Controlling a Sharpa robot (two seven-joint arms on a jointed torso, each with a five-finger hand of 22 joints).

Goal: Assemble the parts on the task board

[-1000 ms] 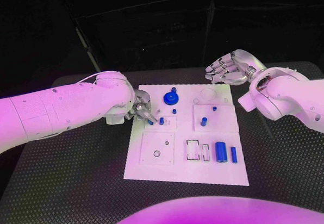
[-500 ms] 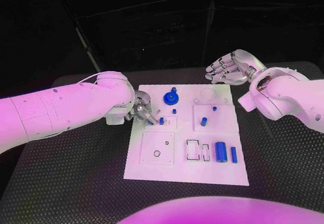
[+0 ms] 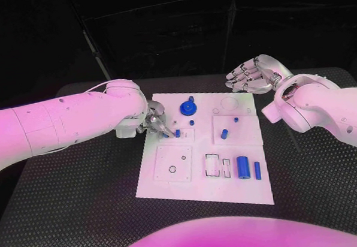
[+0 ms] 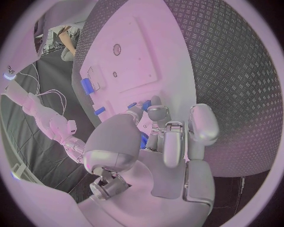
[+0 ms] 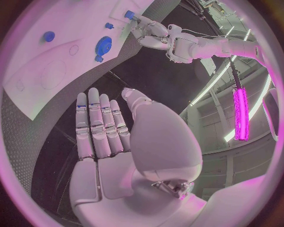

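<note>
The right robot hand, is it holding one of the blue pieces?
No, the right robot hand is flat with straight fingers, holding nothing, beyond the task board.

One white task board lies on one black tabletop. On the board, several blue parts can be counted: one round gear-like piece, two upright cylinders side by side, and several small pegs. Two hands: left hand, right hand.
</note>
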